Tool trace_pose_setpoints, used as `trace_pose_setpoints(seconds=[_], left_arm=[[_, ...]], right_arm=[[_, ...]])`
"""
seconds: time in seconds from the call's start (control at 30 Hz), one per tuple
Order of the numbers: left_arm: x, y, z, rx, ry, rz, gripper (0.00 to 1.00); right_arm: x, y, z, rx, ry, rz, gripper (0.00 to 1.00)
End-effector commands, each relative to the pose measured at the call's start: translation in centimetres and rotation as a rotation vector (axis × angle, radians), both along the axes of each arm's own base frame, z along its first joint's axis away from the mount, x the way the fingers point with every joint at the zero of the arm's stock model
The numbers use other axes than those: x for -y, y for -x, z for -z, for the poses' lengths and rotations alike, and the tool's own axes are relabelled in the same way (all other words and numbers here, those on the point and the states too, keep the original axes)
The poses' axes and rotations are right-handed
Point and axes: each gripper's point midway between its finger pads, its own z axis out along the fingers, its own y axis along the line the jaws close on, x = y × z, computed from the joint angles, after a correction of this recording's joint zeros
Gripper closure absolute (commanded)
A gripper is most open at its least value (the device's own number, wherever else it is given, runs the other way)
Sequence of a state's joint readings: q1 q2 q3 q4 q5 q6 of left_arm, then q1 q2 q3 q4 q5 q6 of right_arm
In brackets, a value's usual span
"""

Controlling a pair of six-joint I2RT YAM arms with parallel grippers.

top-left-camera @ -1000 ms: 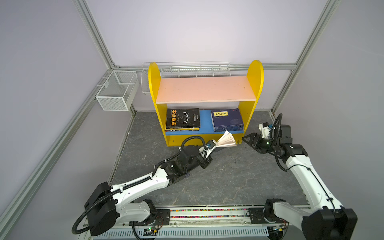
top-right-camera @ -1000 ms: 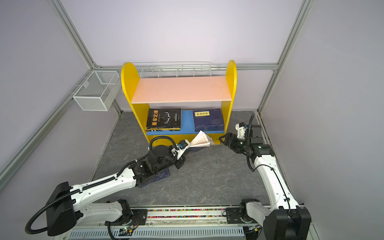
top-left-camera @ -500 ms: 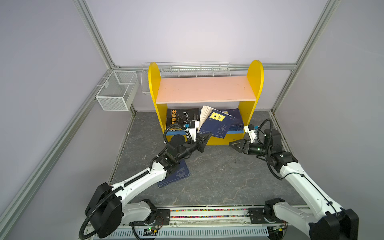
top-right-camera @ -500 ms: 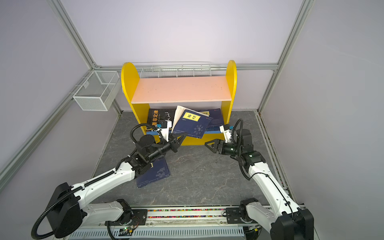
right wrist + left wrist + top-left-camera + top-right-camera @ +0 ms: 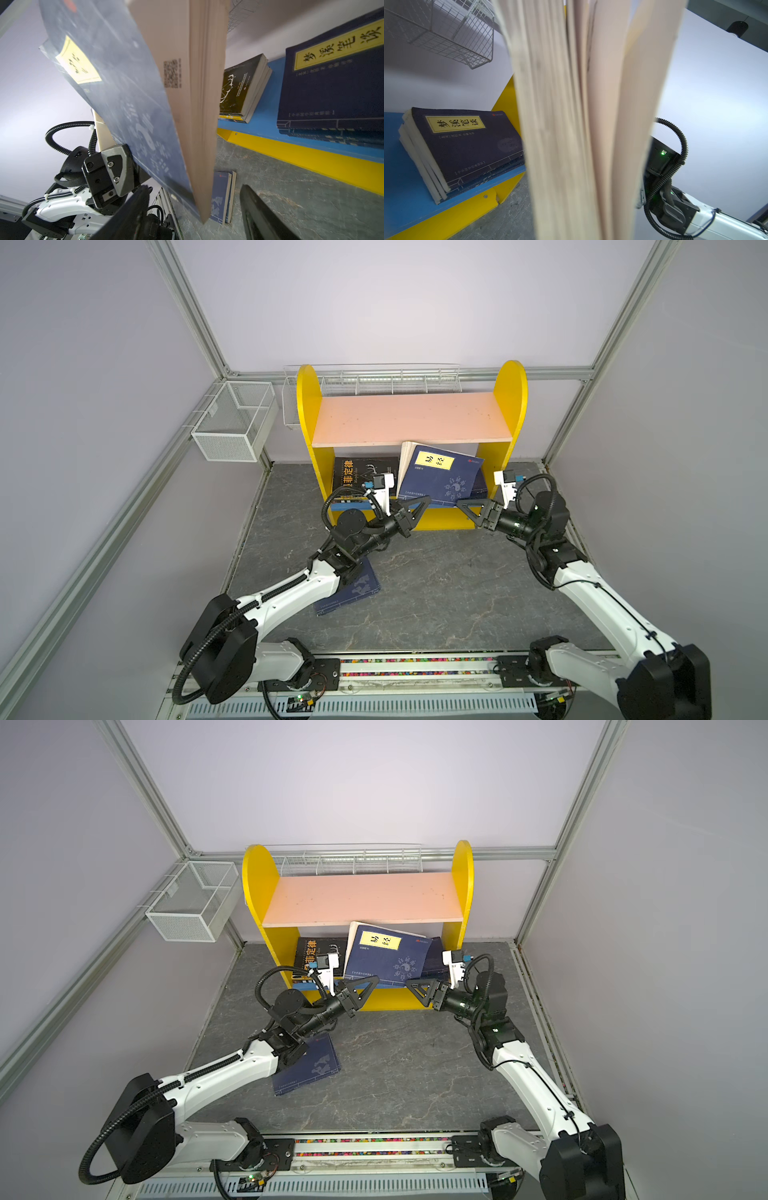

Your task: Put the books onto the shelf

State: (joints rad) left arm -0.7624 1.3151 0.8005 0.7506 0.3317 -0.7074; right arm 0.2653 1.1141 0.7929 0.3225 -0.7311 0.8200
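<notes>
Nearest, a loose book (image 5: 361, 587) lies on the floor (image 5: 436, 580), half hidden under the left arm (image 5: 291, 593). Left gripper (image 5: 423, 502) clamps the upright book (image 5: 436, 479) by a lower corner at the shelf (image 5: 512, 406) front. Right gripper (image 5: 462, 506) gapes around the other corner; contact unclear. Behind, black books (image 5: 357, 475) and a navy stack (image 5: 467, 145) lie on the blue board (image 5: 396, 166).

Pretty clearly a robot lab test cell: blank lilac wall panels (image 5: 395, 302), aluminium framing (image 5: 189, 310), left arm (image 5: 291, 593) and right arm (image 5: 602, 605) bolted to a rail (image 5: 415, 672) along the bottom of the frame, marble-look desk (image 5: 436, 580).
</notes>
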Motion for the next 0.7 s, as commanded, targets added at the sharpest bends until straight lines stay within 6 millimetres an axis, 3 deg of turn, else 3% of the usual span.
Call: trace_pose_setpoints(seconds=[0.0, 0.1, 0.23, 0.33, 0.37, 0.4, 0.47, 0.53, 0.67], left_arm=[[-0.4, 1.0, -2.4, 0.072, 0.087, 0.050, 1.00], [-0.4, 1.0, -2.4, 0.074, 0.096, 0.071, 1.00], [-0.2, 0.6, -1.8, 0.066, 0.066, 0.073, 1.00], [0.1, 0.5, -0.9, 0.063, -0.002, 0.072, 1.00], [0.1, 0.4, -0.5, 0.057, -0.026, 0.063, 0.94], [0.1, 0.4, -0.2, 0.051, -0.048, 0.056, 0.75], [-0.4, 0.3, 0.0, 0.044, -0.085, 0.031, 0.65], [-1.0, 0.1, 0.1, 0.030, -0.125, 0.004, 0.49], [-2.6, -0.3, 1.1, -0.027, -0.186, -0.028, 0.39]], right_arm=[[-0.7, 0.0, -2.6, 0.062, -0.084, -0.036, 0.34], [-0.8, -0.2, -3.8, 0.084, -0.151, -0.042, 0.45], [-0.8, 0.2, -6.1, 0.135, -0.214, -0.058, 0.73], [-0.9, 0.9, -7.4, 0.174, -0.218, -0.078, 0.87], [-0.9, 1.2, -7.8, 0.185, -0.212, -0.086, 0.89], [-0.9, 1.4, -7.8, 0.188, -0.198, -0.088, 0.91], [-0.8, 1.7, -7.6, 0.193, -0.154, -0.084, 0.94], [-0.7, 2.0, -7.1, 0.190, -0.100, -0.081, 0.94], [-0.5, 2.5, -5.5, 0.154, -0.038, -0.099, 0.94]])
